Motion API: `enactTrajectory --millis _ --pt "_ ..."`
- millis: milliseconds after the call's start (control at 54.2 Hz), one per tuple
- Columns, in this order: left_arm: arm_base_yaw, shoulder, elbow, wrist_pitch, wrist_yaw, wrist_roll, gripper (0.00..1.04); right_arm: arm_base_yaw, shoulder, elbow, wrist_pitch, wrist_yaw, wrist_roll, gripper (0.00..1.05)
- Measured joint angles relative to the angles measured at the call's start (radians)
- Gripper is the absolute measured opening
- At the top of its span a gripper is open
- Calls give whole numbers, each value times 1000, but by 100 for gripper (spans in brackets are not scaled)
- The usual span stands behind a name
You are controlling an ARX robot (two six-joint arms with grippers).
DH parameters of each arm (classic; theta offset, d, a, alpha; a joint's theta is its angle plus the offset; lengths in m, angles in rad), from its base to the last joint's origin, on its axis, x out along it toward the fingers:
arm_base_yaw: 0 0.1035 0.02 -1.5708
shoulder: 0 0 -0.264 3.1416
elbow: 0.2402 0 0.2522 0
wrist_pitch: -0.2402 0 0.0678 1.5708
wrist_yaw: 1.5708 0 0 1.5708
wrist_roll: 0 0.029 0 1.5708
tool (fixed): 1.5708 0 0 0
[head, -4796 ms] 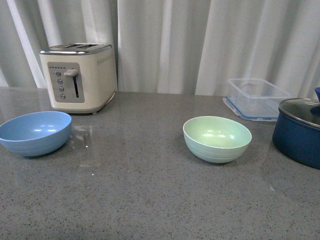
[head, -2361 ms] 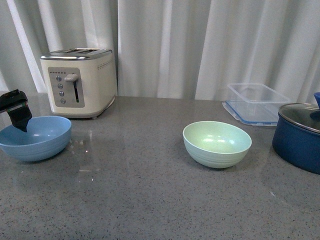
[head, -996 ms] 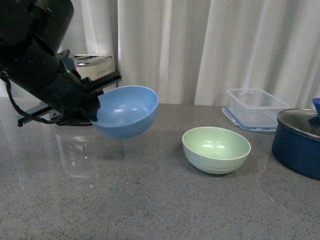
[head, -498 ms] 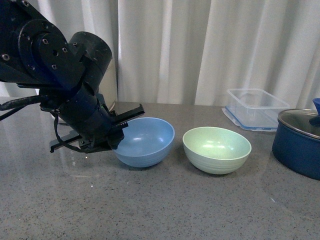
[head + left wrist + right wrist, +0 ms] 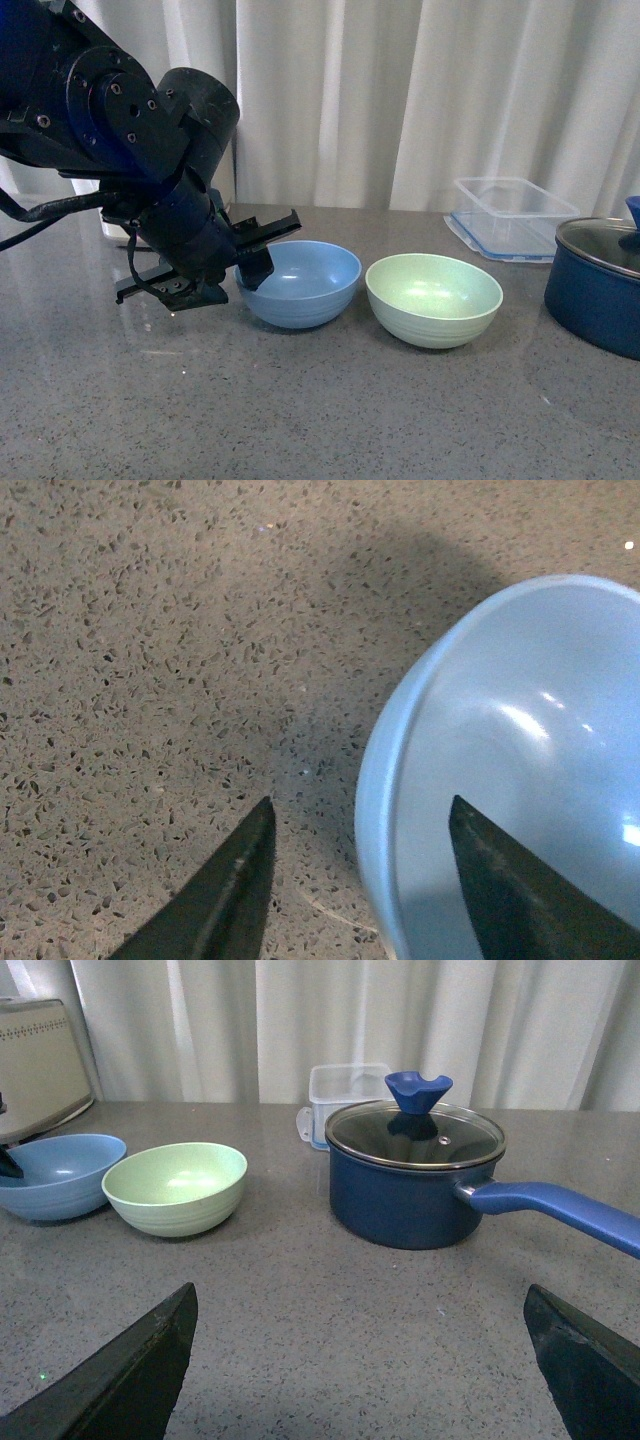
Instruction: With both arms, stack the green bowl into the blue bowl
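While the blue bowl [image 5: 305,290] sat upright on the bench [image 5: 300,420], just beside the green bowl [image 5: 433,300], the left pincer [image 5: 360,805] straddled its rim on the side away from the green bowl, jaws apart, gripping nothing. The right pincer [image 5: 360,1290] hung wide and empty, well apart from the green bowl.

No legible text, label, brand or number on anything here.
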Motion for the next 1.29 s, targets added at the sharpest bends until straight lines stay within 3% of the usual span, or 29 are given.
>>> enactTrajectory --millis 184,240,314,369,443,793,904,1144,1291 --pt "9 -169 -148 179 -2 105 82 0 0 0 0 0 0 95" --pt "19 -296 -257 334 -11 196 93 0 0 0 0 0 0 95" --pt "30 -426 -374 500 -39 280 100 0 0 0 0 0 0 95" --pt "36 -512 -446 605 -57 335 97 0 0 0 0 0 0 95" --pt "47 -597 -518 680 -121 431 86 0 0 0 0 -1 0 95" --pt "134 -791 -995 869 -48 523 27 0 0 0 0 0 0 95" --pt "163 -893 -1110 912 -23 526 3 0 0 0 0 0 0 95" --pt "202 -1023 -1276 925 15 532 4 0 0 0 0 0 0 95" --pt "266 -1102 -1338 917 87 532 4 0 0 0 0 0 0 95"
